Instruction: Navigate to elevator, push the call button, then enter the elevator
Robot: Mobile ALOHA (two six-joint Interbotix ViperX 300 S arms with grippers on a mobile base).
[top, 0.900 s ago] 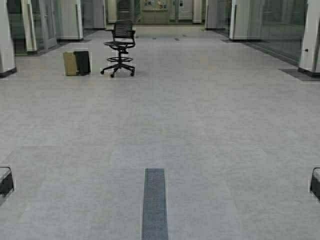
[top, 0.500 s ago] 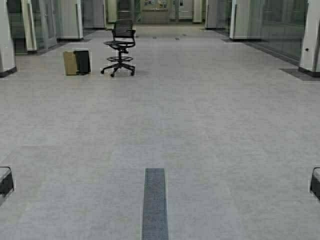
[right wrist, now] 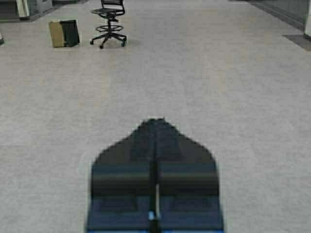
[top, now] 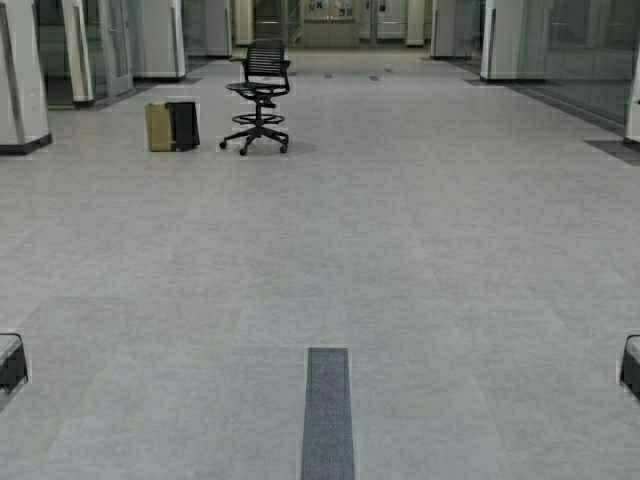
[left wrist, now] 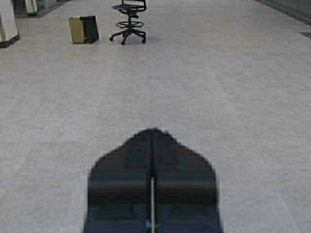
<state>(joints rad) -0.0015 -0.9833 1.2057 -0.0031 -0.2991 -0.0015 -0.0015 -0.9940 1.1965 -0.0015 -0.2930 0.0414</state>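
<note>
Robot turned slightly left (scene shifted right) | both fingers point(left wrist: 152, 138) point(right wrist: 155, 127) clenched | chair point(top: 258, 97) far ahead, floor point(top: 400, 250) open

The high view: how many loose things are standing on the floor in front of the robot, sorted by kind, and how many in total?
Office chair: 1
Tan box: 1
Black box: 1
Total: 3

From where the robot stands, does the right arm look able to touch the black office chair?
Probably not. The right gripper is shut and parked low at the robot, while the office chair stands far ahead across open floor, beside a tan and black box.
</note>
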